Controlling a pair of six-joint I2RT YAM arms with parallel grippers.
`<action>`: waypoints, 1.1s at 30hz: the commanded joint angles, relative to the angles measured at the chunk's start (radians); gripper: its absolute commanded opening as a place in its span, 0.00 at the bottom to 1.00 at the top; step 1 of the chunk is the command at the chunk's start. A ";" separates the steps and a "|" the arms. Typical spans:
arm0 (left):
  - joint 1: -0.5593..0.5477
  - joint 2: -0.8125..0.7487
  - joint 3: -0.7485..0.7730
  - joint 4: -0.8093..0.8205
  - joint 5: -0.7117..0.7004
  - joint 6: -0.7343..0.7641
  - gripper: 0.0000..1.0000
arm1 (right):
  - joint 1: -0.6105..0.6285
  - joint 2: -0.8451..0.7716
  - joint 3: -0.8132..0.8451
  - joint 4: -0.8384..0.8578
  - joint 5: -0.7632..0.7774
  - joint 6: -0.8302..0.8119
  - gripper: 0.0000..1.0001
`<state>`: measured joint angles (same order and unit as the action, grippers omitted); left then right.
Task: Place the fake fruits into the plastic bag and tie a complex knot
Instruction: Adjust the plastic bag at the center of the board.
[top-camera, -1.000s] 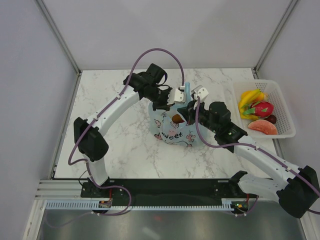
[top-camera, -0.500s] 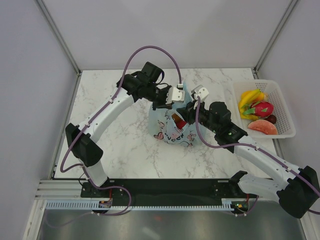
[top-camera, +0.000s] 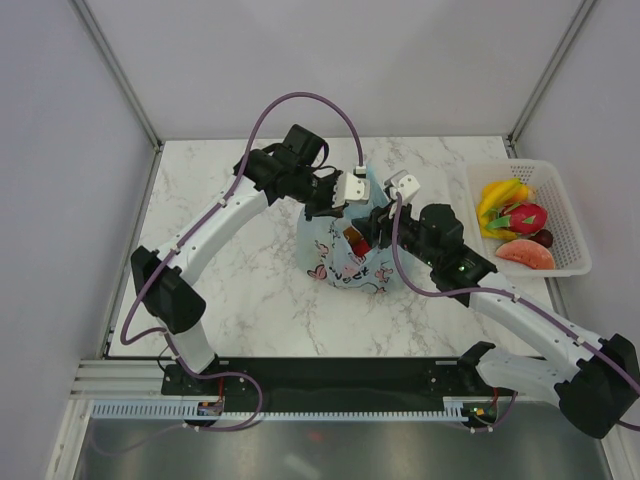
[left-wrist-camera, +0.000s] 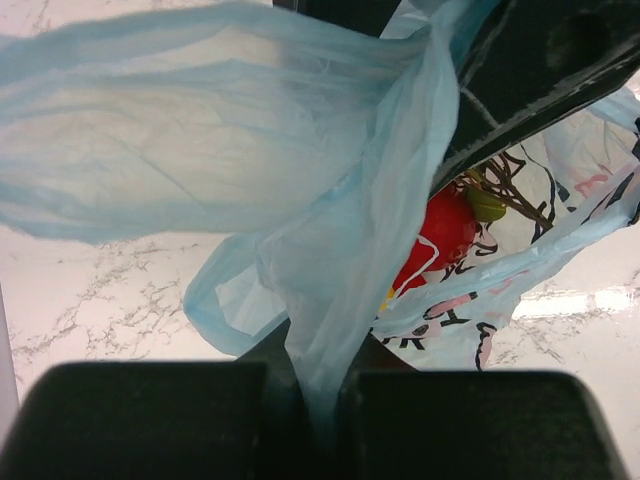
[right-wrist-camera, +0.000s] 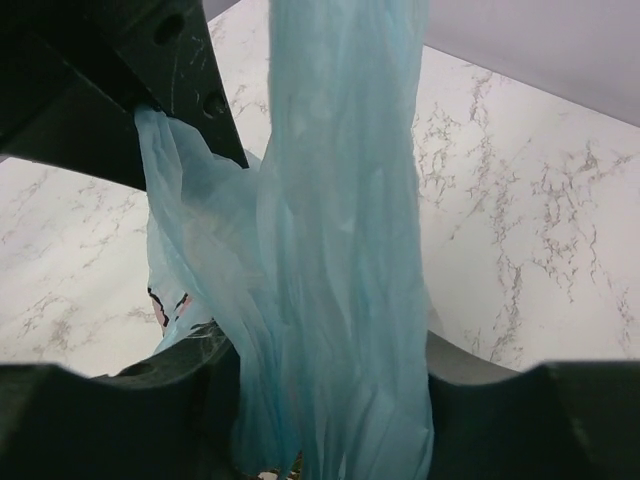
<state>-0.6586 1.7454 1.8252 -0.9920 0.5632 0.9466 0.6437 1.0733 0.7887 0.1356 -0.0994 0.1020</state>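
The light-blue plastic bag (top-camera: 345, 262) stands mid-table, with a red fake fruit (top-camera: 357, 240) inside its mouth. My left gripper (top-camera: 345, 192) is above the bag's far left side, shut on one handle loop; in the left wrist view the film (left-wrist-camera: 300, 150) runs down into the closed gripper (left-wrist-camera: 320, 400), and the red fruit (left-wrist-camera: 440, 235) shows in the bag. My right gripper (top-camera: 385, 212) is beside it. In the right wrist view its gripper (right-wrist-camera: 330, 420) is open, and the other handle (right-wrist-camera: 340, 200) hangs loosely between the parted jaws.
A white mesh basket (top-camera: 575, 235) sits at the right table edge. It holds yellow bananas (top-camera: 497, 195), a pink dragon fruit (top-camera: 525, 217), a dark ball (top-camera: 543, 238) and an orange-red slice (top-camera: 525, 255). Grey walls close in the marble table.
My right gripper's jaws have parted from a shut grip on the handle. The left arm pulled its handle slightly left, spreading the bag mouth so the red fruit shows.
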 joint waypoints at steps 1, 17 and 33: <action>0.002 -0.034 0.005 0.026 -0.025 -0.035 0.02 | -0.004 -0.041 0.011 -0.001 0.023 -0.002 0.52; 0.005 -0.027 -0.006 0.027 -0.082 -0.046 0.02 | -0.004 -0.098 -0.023 -0.001 0.047 0.005 0.46; 0.022 -0.063 -0.015 0.059 -0.006 -0.097 0.02 | -0.004 -0.065 -0.017 0.041 0.039 0.019 0.65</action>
<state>-0.6537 1.7321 1.8088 -0.9756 0.5335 0.9066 0.6437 1.0306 0.7635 0.1219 -0.0727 0.1127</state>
